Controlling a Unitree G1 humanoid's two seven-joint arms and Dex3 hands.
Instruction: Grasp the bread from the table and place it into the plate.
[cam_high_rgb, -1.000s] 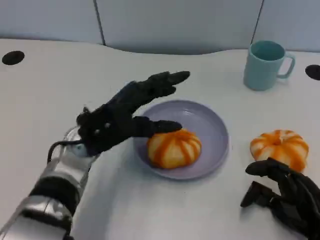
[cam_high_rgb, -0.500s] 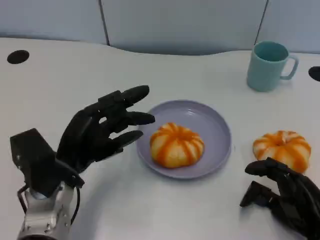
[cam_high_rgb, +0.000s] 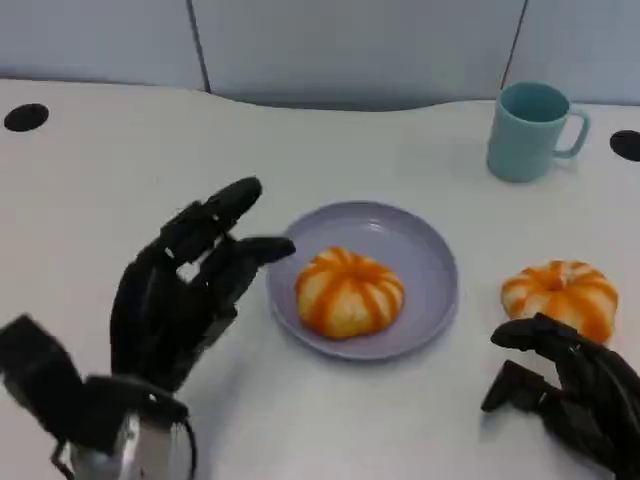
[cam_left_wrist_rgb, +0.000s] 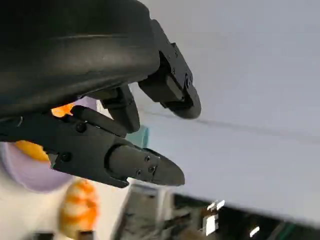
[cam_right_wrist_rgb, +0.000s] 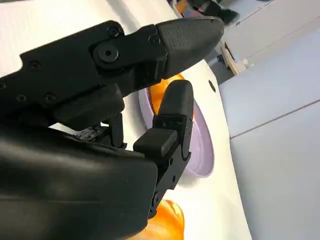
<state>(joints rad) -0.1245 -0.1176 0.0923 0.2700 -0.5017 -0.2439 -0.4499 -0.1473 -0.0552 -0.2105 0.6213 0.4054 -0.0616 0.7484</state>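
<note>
While bread sits on plate, left hand beside it, fingers spread, empty.

Even, bright overhead light, soft shadows cast under the plate, no glare seen – wrist views sharp close up – background defocused

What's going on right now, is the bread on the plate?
Left hand open, beside the plate. One bread on the plate. Second bread on the table, right hand open near it.
</note>
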